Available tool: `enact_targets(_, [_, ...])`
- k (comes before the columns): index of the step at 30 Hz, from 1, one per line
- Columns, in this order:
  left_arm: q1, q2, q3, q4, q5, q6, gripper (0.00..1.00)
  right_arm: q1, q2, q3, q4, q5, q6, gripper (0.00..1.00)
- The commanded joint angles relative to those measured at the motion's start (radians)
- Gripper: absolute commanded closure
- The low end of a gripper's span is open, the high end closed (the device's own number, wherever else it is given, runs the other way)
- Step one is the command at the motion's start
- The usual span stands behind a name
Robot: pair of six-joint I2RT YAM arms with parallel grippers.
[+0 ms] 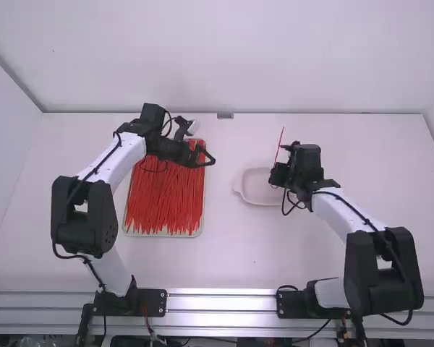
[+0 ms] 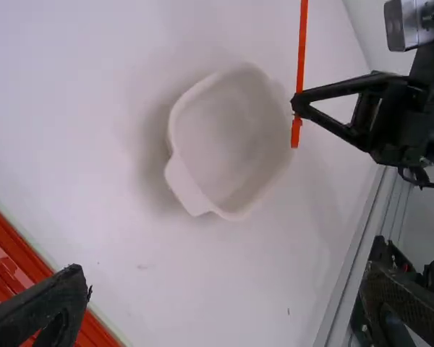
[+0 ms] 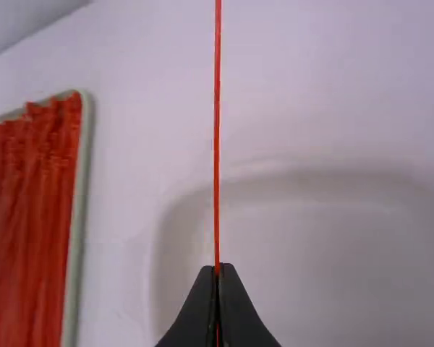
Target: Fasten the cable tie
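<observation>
So the right gripper (image 1: pixel 279 173) is clamped tight on one thin red plastic cable tie (image 1: pixel 281 148). It's got the tie by one end, and the rest sticks out dead straight, just over the right rim of the shallow white plastic bowl (image 1: pixel 253 189) mid-table. There's no loop yet, so I'd say we're near the end of bringing the tie to the bowl.

The left gripper (image 1: pixel 199 157) hangs over the far end of the flat tray (image 1: pixel 202 210) on the left, with the heap of spare red ties (image 1: pixel 165 195) in it. Its fingers are spread wide with nothing in them.

Next move, I reckon: the left one comes across, takes the free end, bends it round and feeds it into the head.

No labels or writing I can read.
</observation>
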State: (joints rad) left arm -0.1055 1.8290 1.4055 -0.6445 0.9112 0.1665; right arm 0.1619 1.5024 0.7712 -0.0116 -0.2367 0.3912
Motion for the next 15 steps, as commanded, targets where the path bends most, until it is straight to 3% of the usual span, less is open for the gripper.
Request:
enact_targets(1, [0.007,-0.034,-0.014,-0.001,0.014,0.022,0.01,0.021,-0.004,0.026,-0.022,0.142,-0.007,1.00])
enact_targets(15, [0.001,-0.034,-0.020,0.002,0.015,0.043,0.01,0.087,-0.004,-0.047,0.029,0.272,-0.008,1.00])
